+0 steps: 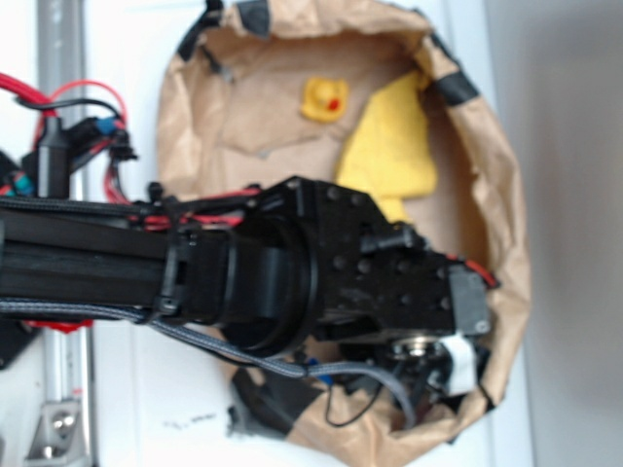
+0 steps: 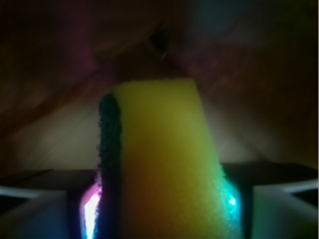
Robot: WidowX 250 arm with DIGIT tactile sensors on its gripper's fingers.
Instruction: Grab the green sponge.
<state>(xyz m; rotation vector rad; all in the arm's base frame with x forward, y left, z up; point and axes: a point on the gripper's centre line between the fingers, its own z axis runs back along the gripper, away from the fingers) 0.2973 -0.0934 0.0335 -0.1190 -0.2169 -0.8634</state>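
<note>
1. Where the wrist view looks down between the fingers, the green sponge (image 2: 110, 164) stands on edge: a dark green scouring layer runs down the left side of a thick yellow foam body that fills the middle of the picture.
2. Both sides of the sponge are pressed by the gripper (image 2: 162, 209), whose pale fingers (image 2: 279, 209) show at the lower corners, with coloured light glowing at the contact on each side; it is pinching the sponge.
3. In the exterior view the sponge is hidden under the black arm (image 1: 292, 272), which reaches from the left across a crumpled brown paper bowl (image 1: 506, 243).
4. Inside the bowl, above the arm, lie a yellow cloth (image 1: 389, 151) and, just beside it to the left, a small yellow rubber duck (image 1: 324, 99).
5. Black tape patches (image 1: 456, 88) sit on the bowl's rim.
</note>
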